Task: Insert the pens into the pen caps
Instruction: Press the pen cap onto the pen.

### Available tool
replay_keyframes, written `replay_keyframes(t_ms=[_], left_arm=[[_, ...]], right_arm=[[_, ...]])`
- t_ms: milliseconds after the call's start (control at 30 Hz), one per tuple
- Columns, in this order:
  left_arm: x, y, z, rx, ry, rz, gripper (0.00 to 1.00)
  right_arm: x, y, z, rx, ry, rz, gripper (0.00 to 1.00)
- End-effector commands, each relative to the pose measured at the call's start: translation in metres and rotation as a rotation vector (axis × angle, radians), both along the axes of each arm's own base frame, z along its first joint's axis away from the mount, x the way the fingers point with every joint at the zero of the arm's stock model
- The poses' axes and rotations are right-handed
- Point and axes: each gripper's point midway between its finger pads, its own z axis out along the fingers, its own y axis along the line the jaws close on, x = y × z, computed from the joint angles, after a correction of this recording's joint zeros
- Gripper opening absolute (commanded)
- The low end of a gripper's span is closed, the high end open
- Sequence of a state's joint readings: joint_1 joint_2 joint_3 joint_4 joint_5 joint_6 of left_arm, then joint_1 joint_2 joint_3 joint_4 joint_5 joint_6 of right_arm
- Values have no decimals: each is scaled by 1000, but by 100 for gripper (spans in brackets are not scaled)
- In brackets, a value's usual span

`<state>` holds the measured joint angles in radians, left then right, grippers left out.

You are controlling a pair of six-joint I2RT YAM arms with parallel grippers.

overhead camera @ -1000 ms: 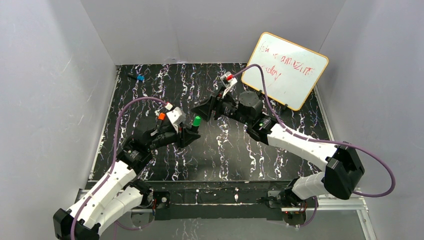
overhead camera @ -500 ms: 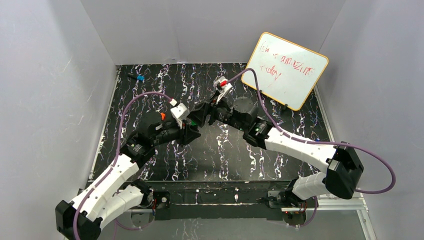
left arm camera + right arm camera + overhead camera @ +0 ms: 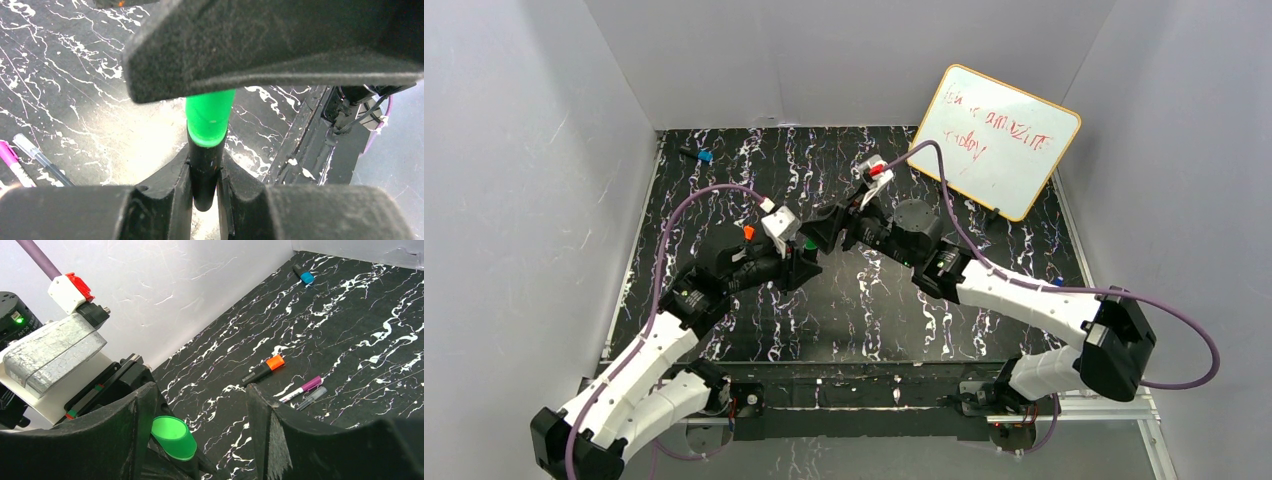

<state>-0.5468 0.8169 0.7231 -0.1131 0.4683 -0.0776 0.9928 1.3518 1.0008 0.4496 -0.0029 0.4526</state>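
The table [image 3: 874, 310] is black with white marbled veins, boxed in by plain pale walls [image 3: 824, 60]. A whiteboard [image 3: 1004, 140] with red scrawl leans in the far right corner.

Above the middle of the table, the left gripper [image 3: 204, 161] is clamped on the black barrel of a short marker [image 3: 209, 117]. Its bright green end stands clear above the fingers. The right gripper [image 3: 200, 410] is spread wide, with the green end between its fingers, close against one of them (whether it touches, I cannot tell).

On the table to the left lie an orange-ended marker [image 3: 262, 369], a purple-capped pen [image 3: 302, 388] and, just beside it, a slim clear pen [image 3: 311, 397]. A blue-ended marker [image 3: 304, 275] lies well apart, near the far left corner.
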Motion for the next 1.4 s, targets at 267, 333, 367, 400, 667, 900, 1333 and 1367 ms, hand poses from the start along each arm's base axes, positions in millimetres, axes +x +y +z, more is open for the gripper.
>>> replay_keyframes(t_ms=[267, 333, 367, 400, 667, 900, 1333, 1367], left_arm=[[12, 11, 111, -176, -298, 97, 0], [14, 12, 115, -183, -307, 104, 0], [14, 12, 117, -186, -312, 106, 0], [15, 12, 119, -189, -317, 109, 0], [20, 14, 132, -213, -358, 135, 0], [22, 19, 142, -241, -401, 168, 0], [24, 24, 157, -269, -464, 196, 0], [23, 24, 158, -271, -467, 197, 0]], right_arm=[[-26, -5, -74, -162, 132, 77, 73], [-28, -4, -77, -161, 143, 83, 73], [-30, -4, -79, -162, 148, 85, 73], [-31, -3, -81, -163, 153, 89, 73], [-40, 0, -92, -162, 180, 105, 73], [-44, 1, -97, -164, 189, 124, 73], [-57, 5, -108, -133, 254, 180, 73], [-58, 6, -109, -131, 258, 186, 73]])
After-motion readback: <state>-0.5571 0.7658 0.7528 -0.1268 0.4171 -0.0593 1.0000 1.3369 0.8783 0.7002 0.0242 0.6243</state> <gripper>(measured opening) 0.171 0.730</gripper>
